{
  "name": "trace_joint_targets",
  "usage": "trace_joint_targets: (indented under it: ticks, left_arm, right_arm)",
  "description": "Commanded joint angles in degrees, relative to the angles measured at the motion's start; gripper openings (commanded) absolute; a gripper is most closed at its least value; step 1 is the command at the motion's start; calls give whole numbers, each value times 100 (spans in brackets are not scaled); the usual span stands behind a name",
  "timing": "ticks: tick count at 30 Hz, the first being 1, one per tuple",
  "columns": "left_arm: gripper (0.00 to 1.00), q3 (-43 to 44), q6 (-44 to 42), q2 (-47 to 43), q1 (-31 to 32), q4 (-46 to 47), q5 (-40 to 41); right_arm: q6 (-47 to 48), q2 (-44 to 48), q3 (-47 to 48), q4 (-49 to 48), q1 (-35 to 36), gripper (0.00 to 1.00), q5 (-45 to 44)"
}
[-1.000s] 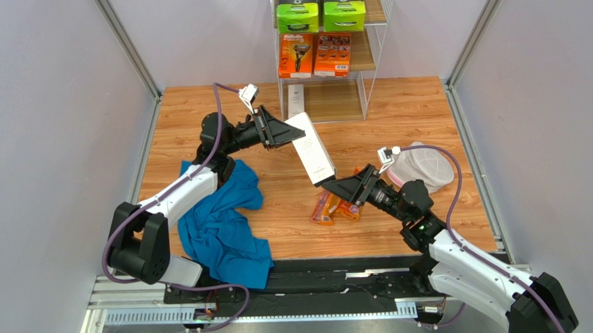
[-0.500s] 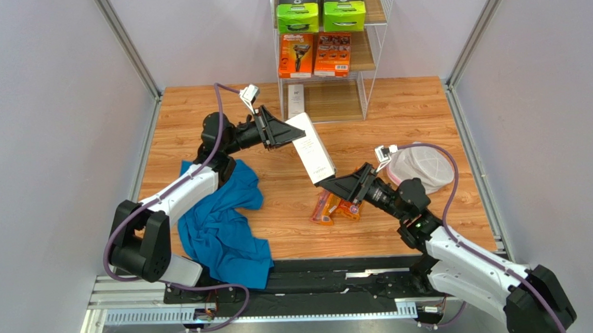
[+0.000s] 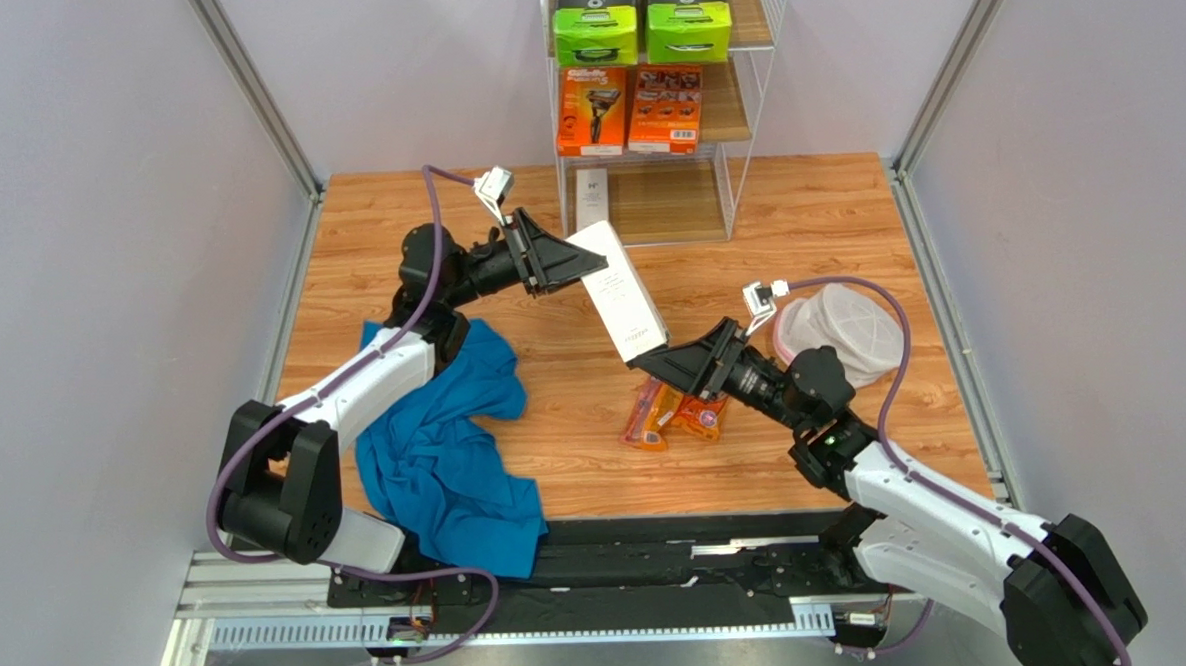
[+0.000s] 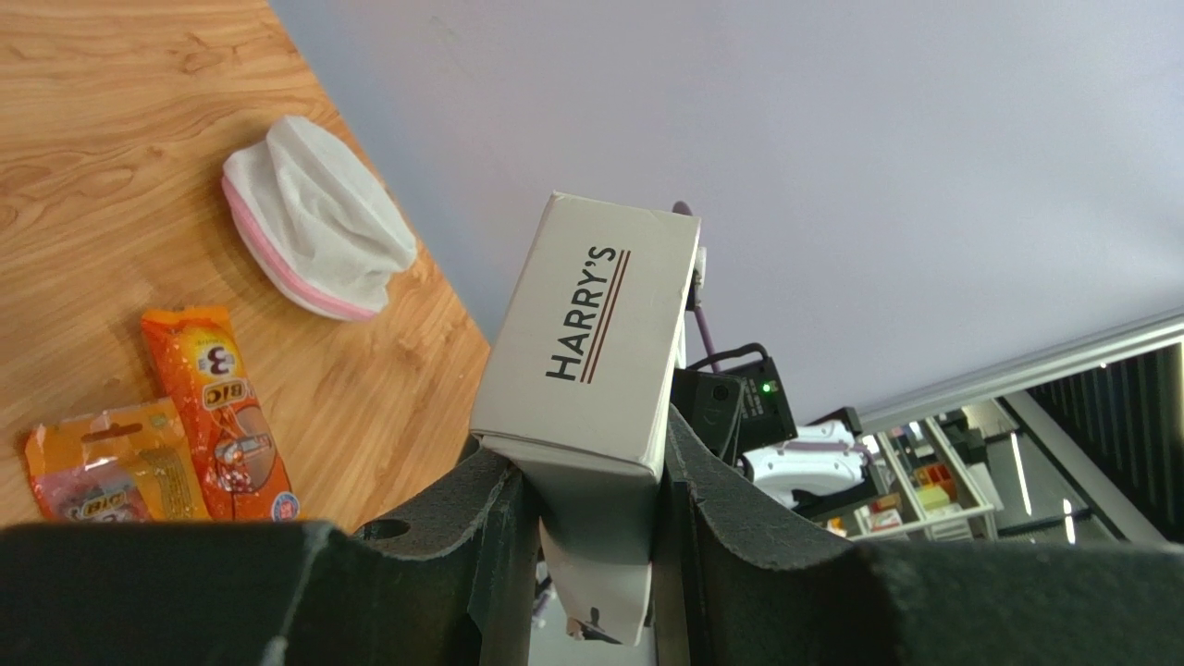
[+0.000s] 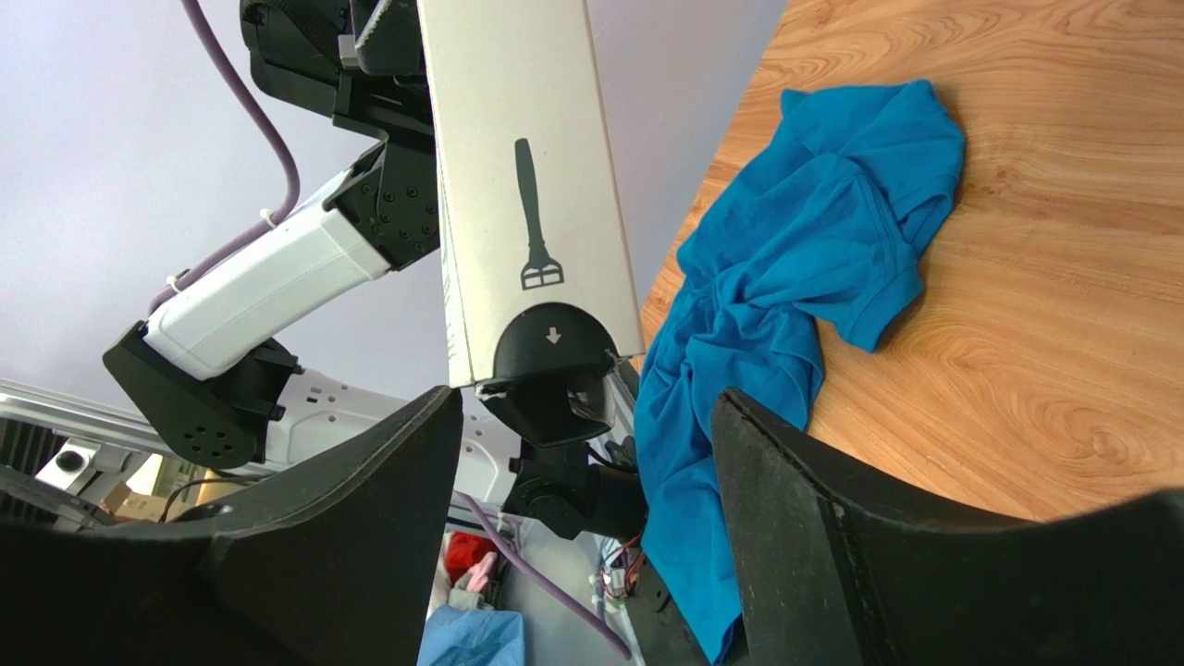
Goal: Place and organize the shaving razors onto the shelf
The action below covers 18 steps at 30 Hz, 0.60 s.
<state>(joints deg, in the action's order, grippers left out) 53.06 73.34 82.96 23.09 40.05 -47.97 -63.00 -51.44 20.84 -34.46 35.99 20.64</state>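
The right pincer (image 3: 676,363) has crept up to the slim white box (image 3: 617,290), jaws spread around its lower end. The left pincer (image 3: 569,259) clenches its top, holding it in mid-air. Orange blister packs (image 3: 672,415) lie on the counter (image 3: 790,220) nearby.

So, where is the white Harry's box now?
In the top view the white Harry's box is mid-table, clamped in the left gripper, its other end reaching the open right gripper, near the orange blister packs.
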Motion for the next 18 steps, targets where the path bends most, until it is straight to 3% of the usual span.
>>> trace_joint_targets:
  ticks: [1,9,18]
  left_arm:
    - [18,126,-110,27,81,248,-204]
    - [18,82,-92,80,81,310,-222]
    - [17,310,-171,203,55,117,-301]
  right_arm:
    - [-45,90,220,-588,31,68,-34]
    - [16,459,113,-483,31,67,-25]
    - [43,275,193,-597,49,66,229]
